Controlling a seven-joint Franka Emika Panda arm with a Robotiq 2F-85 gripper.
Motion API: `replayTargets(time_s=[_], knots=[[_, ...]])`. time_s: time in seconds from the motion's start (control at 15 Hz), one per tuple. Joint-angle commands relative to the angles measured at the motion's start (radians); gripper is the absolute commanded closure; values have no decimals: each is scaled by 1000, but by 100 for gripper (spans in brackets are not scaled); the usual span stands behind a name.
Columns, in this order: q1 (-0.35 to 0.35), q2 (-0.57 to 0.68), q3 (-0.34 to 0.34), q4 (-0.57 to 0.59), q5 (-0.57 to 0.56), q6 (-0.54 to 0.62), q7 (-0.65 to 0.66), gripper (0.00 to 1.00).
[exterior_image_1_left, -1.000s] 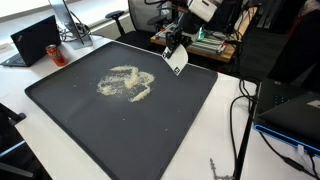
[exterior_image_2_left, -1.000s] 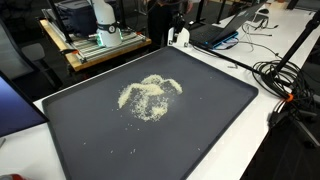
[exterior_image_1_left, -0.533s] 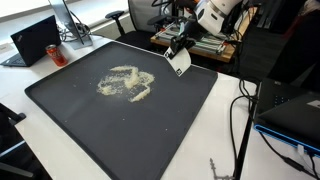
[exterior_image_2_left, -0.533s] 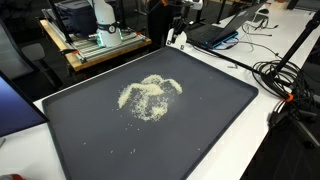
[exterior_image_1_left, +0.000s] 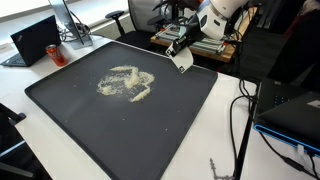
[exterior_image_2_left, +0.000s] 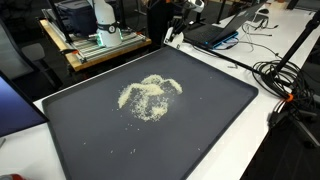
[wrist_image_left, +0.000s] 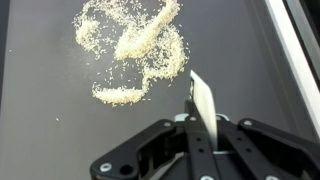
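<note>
A scattered pile of pale grains lies on a big dark mat covering the table; it also shows in the other exterior view as grains on the mat. My gripper hangs over the mat's far edge, shut on a thin white card. The same gripper and card appear small at the mat's far edge. In the wrist view the card sticks out edge-on from the gripper, with the grains ahead of it.
A black laptop and a red can stand beside the mat. Cables trail along one side. A wooden cart, another laptop and a cable bundle border the mat.
The gripper with the card has drifted a little away from the grains toward the mat's far edge and sunk slightly. The grains have not moved.
</note>
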Motion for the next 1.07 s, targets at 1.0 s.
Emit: replayTargets(time_s=[1.0], knots=[[-53,28,-40,102,241,128,-138,99]])
